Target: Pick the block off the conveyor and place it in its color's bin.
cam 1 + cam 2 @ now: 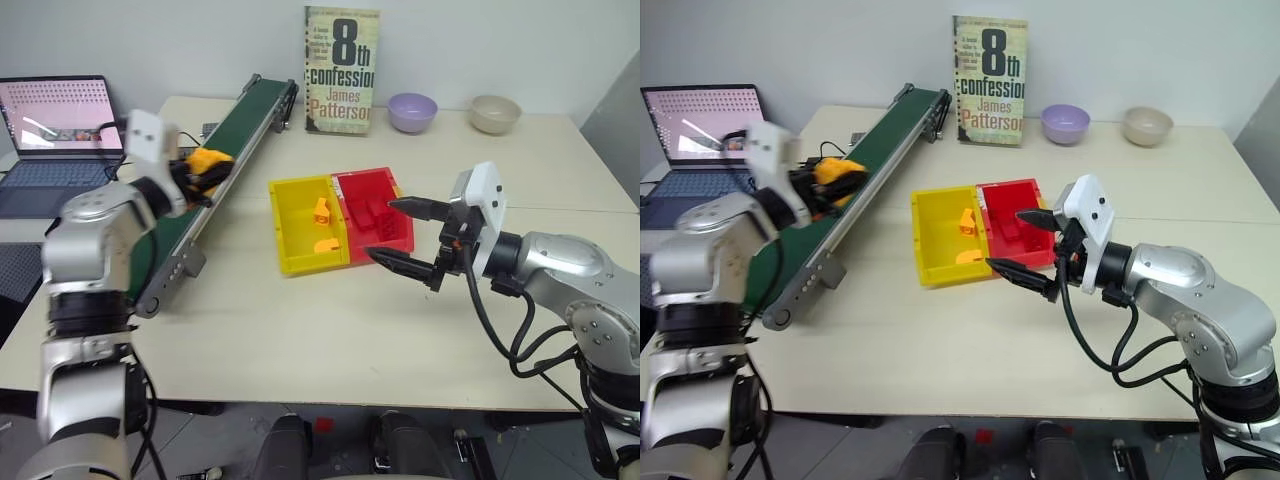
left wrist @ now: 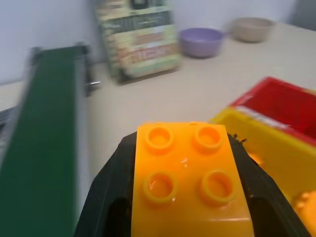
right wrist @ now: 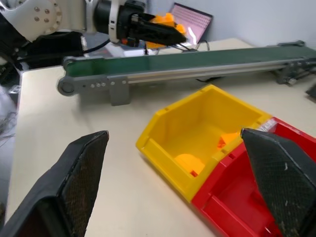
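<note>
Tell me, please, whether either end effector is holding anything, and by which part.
The left end effector holds the block by its two opposite sides, studs showing between the fingers. The right end effector is open and holds nothing.

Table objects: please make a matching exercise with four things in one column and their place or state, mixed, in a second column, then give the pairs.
1. orange-yellow block
2. right end effector
3. purple bowl
4. book

A. open, beside the red bin
B. standing at the far end of the conveyor
C. gripped in the left end effector
D. next to the beige bowl

Pairs: 1-C, 2-A, 3-D, 4-B
</note>
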Controlling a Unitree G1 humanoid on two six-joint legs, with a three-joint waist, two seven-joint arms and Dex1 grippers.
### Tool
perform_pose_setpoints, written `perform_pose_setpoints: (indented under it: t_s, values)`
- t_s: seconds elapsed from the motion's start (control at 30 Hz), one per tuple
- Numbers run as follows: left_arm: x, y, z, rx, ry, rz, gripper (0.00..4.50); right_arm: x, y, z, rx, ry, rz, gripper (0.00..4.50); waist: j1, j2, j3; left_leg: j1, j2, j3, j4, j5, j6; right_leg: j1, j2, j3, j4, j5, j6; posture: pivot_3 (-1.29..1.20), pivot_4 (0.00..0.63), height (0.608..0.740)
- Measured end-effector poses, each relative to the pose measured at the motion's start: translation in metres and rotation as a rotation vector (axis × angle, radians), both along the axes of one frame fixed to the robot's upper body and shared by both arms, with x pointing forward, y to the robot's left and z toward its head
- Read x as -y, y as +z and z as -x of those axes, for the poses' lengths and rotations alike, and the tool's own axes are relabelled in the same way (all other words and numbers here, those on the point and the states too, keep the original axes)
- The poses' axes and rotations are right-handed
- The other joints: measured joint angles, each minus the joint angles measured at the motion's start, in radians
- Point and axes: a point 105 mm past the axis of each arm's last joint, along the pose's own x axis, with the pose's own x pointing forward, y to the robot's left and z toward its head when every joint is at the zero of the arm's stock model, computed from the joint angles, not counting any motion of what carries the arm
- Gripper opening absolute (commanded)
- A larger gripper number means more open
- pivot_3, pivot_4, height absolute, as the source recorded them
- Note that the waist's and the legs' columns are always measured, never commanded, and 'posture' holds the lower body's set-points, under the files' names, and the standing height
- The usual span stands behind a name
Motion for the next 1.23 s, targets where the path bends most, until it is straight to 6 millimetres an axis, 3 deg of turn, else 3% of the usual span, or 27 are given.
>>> perform_pose_setpoints:
  t_s: [0.23,0.27,0.3,0.33,0.4,0.67,0.73,0.9,1.03,1.23]
  values:
    - [0.067,-0.032,-0.013,-0.044,-0.286,-0.186,1.54,0.015,-0.013,0.006,-0.015,-0.157,0.019,4.50,-0.014,0.000,0.000,-0.001,0.001,0.000,0.000,0.000,0.000,0.000,0.004,-0.001,0.000,0.000,0.000,0.00,0.150,0.740]
    - [0.072,-0.038,-0.013,-0.047,-0.318,-0.214,1.89,0.017,-0.012,0.006,-0.009,-0.176,0.014,4.50,-0.018,0.000,0.000,0.000,0.001,0.000,0.000,0.000,0.000,-0.001,0.005,-0.001,0.000,0.000,0.000,0.00,0.150,0.740]
    - [0.074,-0.042,-0.014,-0.052,-0.333,-0.228,1.89,0.018,-0.011,0.006,-0.003,-0.189,0.010,4.50,-0.020,0.000,0.000,0.000,0.001,0.000,0.000,0.000,0.000,-0.001,0.005,-0.001,0.000,-0.001,0.000,0.00,0.150,0.740]
    - [0.073,-0.046,-0.015,-0.057,-0.340,-0.239,2.28,0.018,-0.010,0.006,0.002,-0.203,0.008,4.50,-0.023,0.000,0.000,0.000,0.001,0.000,0.000,0.000,0.000,-0.001,0.006,-0.001,0.000,-0.001,0.001,0.00,0.150,0.740]
    - [0.071,-0.050,-0.018,-0.069,-0.343,-0.245,2.60,0.018,-0.011,0.007,0.001,-0.211,0.009,4.50,-0.024,0.000,0.000,0.000,0.002,0.000,0.000,0.000,0.000,-0.001,0.007,-0.001,0.001,-0.002,0.002,0.00,0.150,0.740]
    - [0.068,-0.045,-0.021,-0.052,-0.353,-0.256,4.02,0.022,-0.007,0.009,0.000,-0.225,0.001,4.50,-0.018,0.000,0.000,-0.001,0.002,-0.001,0.000,0.000,0.000,-0.001,0.006,-0.001,0.000,-0.002,0.001,0.00,0.150,0.740]
    - [0.062,-0.043,-0.020,-0.055,-0.351,-0.254,4.44,0.022,-0.008,0.009,-0.001,-0.219,0.010,4.50,-0.019,0.000,0.000,-0.001,0.002,-0.001,0.000,0.000,0.000,-0.001,0.006,-0.001,0.000,-0.002,0.002,0.00,0.150,0.740]
    - [0.020,-0.019,-0.012,-0.073,-0.295,-0.279,4.44,0.028,-0.006,0.004,-0.014,-0.169,0.066,4.50,-0.025,0.000,0.000,0.000,0.003,-0.001,0.000,0.000,0.000,-0.001,0.006,-0.001,0.001,-0.002,0.002,0.00,0.150,0.740]
    - [-0.021,-0.014,0.023,-0.160,-0.312,-0.346,4.44,0.037,-0.001,-0.005,-0.024,-0.109,0.104,4.50,-0.033,0.001,0.001,0.001,0.004,-0.001,-0.002,0.000,0.000,-0.001,0.005,0.000,0.002,-0.002,-0.001,0.00,0.150,0.740]
    - [-0.034,-0.026,0.062,-0.266,-0.359,-0.359,4.44,0.040,-0.007,-0.014,-0.054,-0.011,0.145,4.50,-0.022,0.001,0.001,0.000,0.004,-0.002,-0.001,0.000,0.000,-0.001,0.004,0.000,0.001,-0.003,0.000,0.00,0.150,0.740]
